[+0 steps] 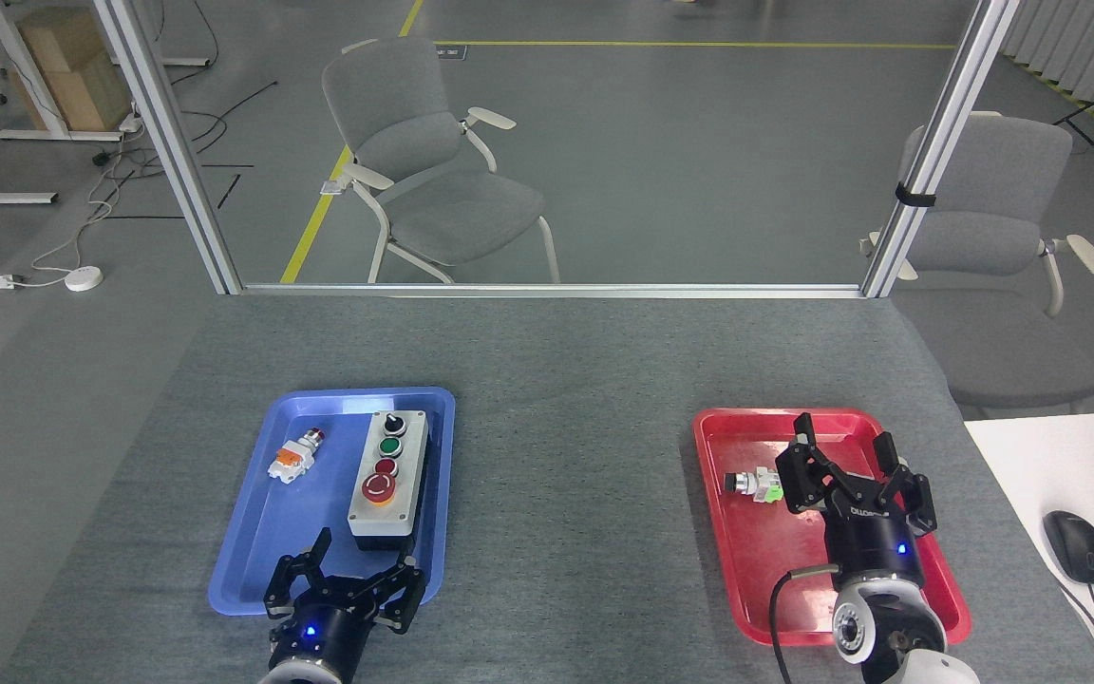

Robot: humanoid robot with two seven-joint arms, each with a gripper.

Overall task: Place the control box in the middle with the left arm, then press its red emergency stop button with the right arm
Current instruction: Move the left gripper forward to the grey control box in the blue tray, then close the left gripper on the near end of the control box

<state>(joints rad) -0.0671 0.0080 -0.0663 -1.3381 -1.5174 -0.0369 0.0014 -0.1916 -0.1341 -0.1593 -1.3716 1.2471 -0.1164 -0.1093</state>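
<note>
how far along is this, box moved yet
Nothing is done yet: the control box sits in the blue tray, not on the bare tabletop. In hand: the left gripper, open, is just short of the box's near end. Left: grasp, move to the middle, then press the red button with the right gripper, open over the red tray.

The control box lay in the right half of the tray on the left part of the table, its long side running front to back. Left of the control box, in the same tray, lay a small switch part. Just before the control box, over the tray's near edge, hung the left gripper. Well to the right of the control box, past a bare stretch of table, lay a second tray; in it sat another small part, with the right gripper just right of that part. Behind the control box, beyond the table's far edge, stood a chair.
</note>
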